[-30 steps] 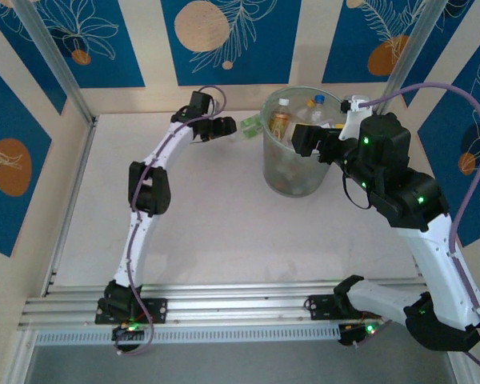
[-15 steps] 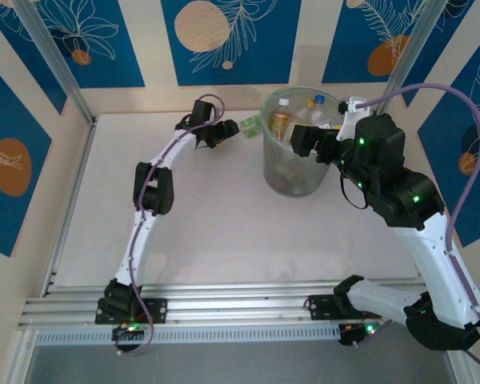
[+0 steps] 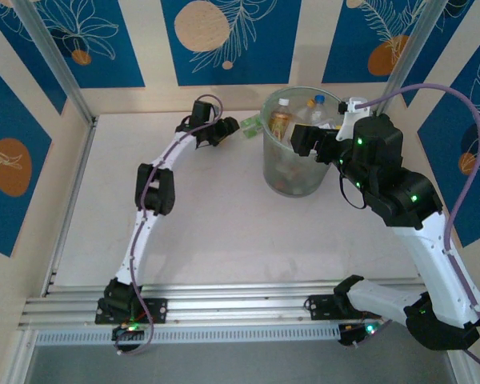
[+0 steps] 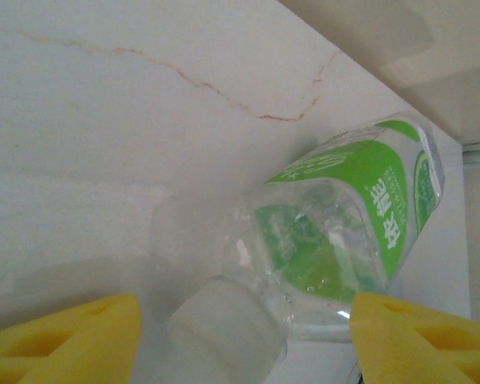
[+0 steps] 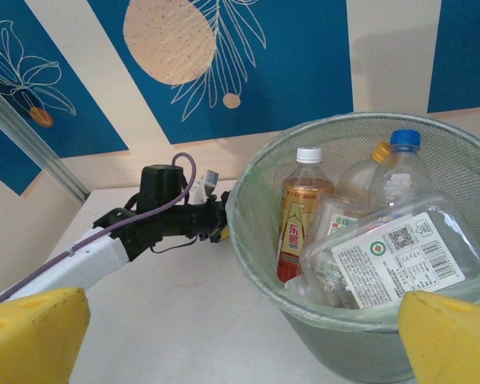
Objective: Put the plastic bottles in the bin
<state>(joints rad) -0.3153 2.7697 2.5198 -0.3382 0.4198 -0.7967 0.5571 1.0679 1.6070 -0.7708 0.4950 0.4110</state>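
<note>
Over the last second my left arm has lowered toward the table and shifted a little to the right, and the left gripper (image 3: 228, 130) has drawn its jaws in somewhat. It now sits at the green-labelled bottle (image 4: 336, 232), which lies on its side at the far edge, just left of the bin (image 3: 292, 180).

On the left wrist camera the yellow pads (image 4: 64, 336) stand on either side of the bottle's cap end. The left one is clearly apart from the white cap (image 4: 224, 328); the right one sits at the bottle's shoulder, and I cannot tell whether it touches. So the jaws are half-narrowed and holding nothing yet. I read this as the closing stage of a pick, with the lift and carry to the bin still to come.

The bottle's long axis runs roughly along my approach line. The cap points back toward the gripper, to the left; the base points away, toward the bin and the far wall. Closing here would pinch the neck and shoulder, so the grip could slip.

The right gripper (image 3: 302, 141) hangs by the bin's right rim with its jaws wide and nothing between them. The bin already holds several bottles (image 5: 300, 216).
</note>
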